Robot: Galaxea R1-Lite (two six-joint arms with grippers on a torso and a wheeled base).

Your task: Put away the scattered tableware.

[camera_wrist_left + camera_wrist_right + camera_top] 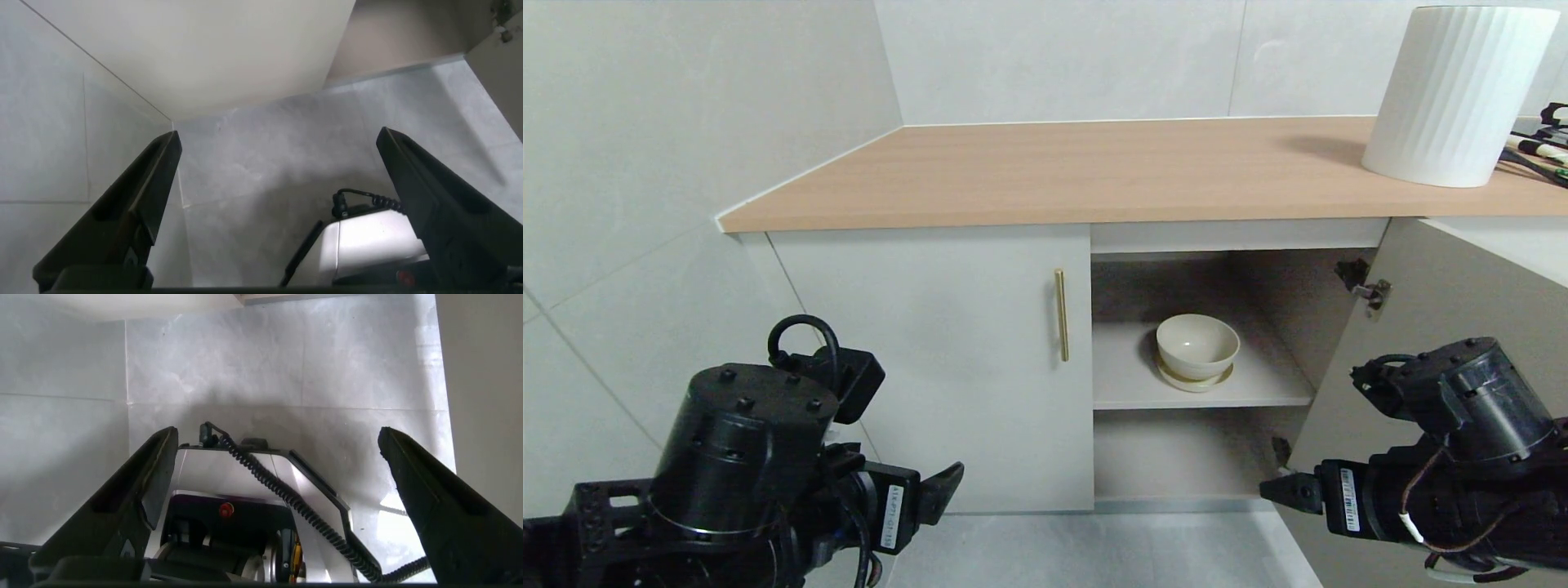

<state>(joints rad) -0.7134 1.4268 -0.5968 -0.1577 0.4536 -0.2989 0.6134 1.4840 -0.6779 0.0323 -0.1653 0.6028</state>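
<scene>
Nearest, the left hand hangs low over the grey tiled floor, in front of the shut left door of the cabinet. Its two dark fingers are spread wide, released, with nothing between them. The right hand sits at about the same height on the other side, just beside the lower edge of the open right door. Its fingers are also spread wide and hold nothing, and floor tiles show between them. Beyond the hands stands the pale grey cabinet. The left door carries a slim upright gold handle near its inner edge, and the right door is swung outward with a metal hinge showing at the frame. Inside the open compartment, a cream bowl stands upright on a matching saucer, on the middle shelf, well apart from both hands. Above the cabinet runs the wood-toned desk. At its right end stands a tall white ribbed container, and a few pens lie just beside it at the edge. A pale tiled wall rises behind the desk.
</scene>
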